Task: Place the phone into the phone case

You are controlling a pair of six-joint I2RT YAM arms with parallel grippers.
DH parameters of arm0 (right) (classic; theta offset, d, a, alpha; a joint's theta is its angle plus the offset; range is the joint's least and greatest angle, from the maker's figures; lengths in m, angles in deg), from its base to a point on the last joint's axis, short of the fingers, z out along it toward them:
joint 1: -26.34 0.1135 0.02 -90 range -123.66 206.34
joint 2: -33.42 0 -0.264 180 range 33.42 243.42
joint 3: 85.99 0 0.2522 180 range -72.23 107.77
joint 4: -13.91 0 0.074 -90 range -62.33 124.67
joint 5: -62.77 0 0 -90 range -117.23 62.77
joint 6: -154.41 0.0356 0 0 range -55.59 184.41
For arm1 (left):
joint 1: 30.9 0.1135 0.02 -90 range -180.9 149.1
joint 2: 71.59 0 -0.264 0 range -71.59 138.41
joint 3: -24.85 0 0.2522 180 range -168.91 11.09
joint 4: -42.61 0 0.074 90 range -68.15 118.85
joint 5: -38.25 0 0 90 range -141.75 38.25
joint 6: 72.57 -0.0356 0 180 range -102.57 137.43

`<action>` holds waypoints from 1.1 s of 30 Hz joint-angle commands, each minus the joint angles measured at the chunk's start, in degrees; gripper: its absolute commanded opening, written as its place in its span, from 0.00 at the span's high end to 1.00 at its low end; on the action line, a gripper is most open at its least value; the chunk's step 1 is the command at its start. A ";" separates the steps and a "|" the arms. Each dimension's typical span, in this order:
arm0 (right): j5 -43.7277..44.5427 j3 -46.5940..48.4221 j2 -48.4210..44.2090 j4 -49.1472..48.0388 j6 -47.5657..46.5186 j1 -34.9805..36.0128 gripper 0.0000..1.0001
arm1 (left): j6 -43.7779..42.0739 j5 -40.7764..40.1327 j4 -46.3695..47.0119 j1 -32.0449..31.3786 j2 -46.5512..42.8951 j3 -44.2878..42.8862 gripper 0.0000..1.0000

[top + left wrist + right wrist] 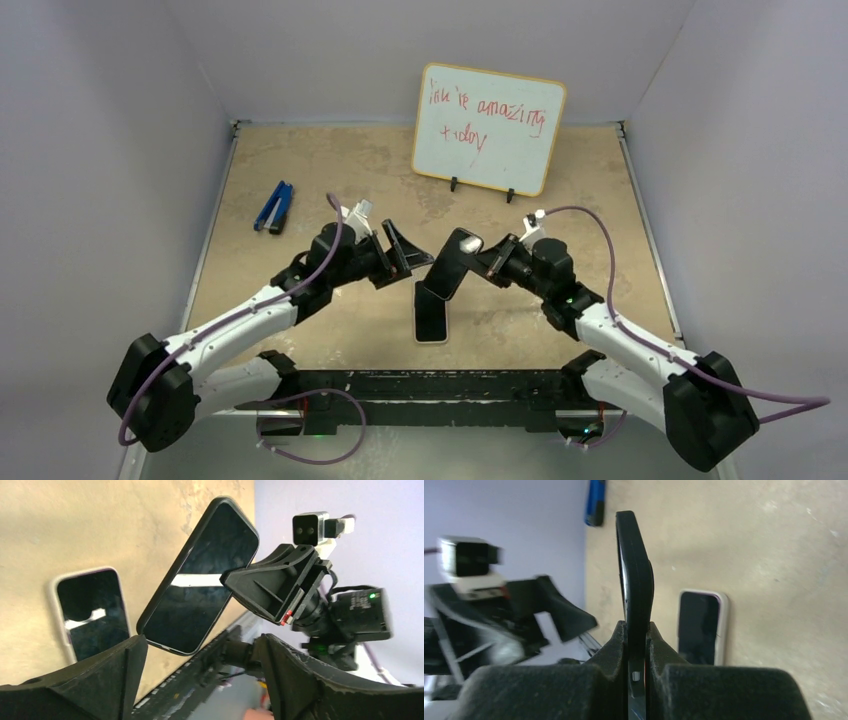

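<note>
Pale lilac walls (100, 150) enclose a tan tabletop (330, 160) with a whiteboard (490, 125).

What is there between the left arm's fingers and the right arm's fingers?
A black slab, phone-shaped and tilted, is clamped in the right fingers; the left fingers are open beside it. The top view shows this.
</note>
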 commanded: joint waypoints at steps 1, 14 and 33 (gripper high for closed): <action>-3.17 9.89 -0.76 19.51 -14.28 -0.14 1.00 | -15.29 -3.75 -14.11 0.20 -1.67 -6.78 0.13; -9.01 26.35 10.31 58.06 -37.61 -0.40 1.00 | -41.93 -13.28 -33.88 0.20 -1.92 -21.47 0.07; -3.71 22.31 17.13 51.73 -36.21 -4.70 0.68 | -41.82 -15.07 -28.88 0.20 -7.76 -17.75 0.07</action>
